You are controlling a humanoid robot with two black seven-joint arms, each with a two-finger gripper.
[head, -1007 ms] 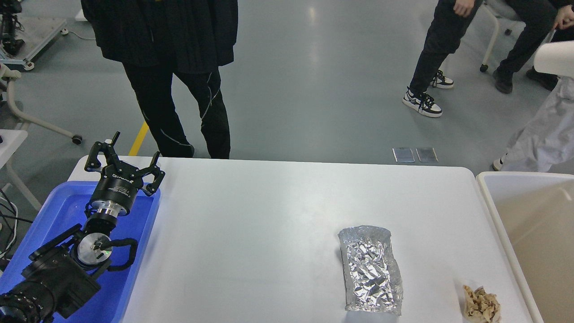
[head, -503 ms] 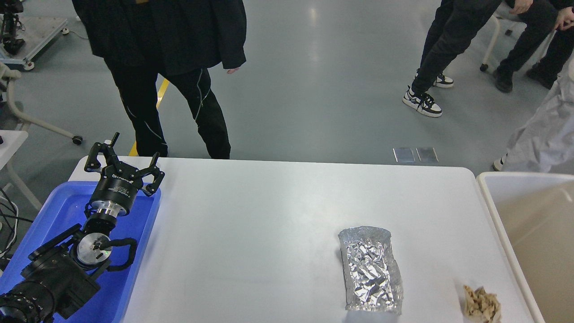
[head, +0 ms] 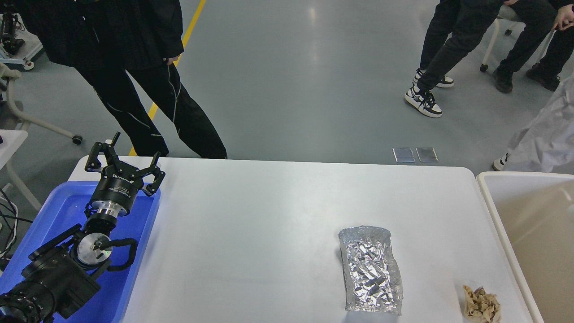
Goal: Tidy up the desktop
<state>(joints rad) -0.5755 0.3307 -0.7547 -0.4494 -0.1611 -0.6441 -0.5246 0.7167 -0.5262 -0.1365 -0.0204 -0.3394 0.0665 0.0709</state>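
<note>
Your left hand [head: 123,159] hangs over the tray [head: 58,211] at the worktop's [head: 269,215] left edge. Foil packet [head: 370,269] lies right of centre, near you; crumpled wad [head: 480,305] further right; bin [head: 529,224] beside the right edge.

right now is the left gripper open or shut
Open. The left gripper hangs over the far end of the blue tray, its jaws spread wide with nothing between them.

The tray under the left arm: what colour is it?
Blue. The tray shows in the head view, at the left end of the white desktop.
</note>
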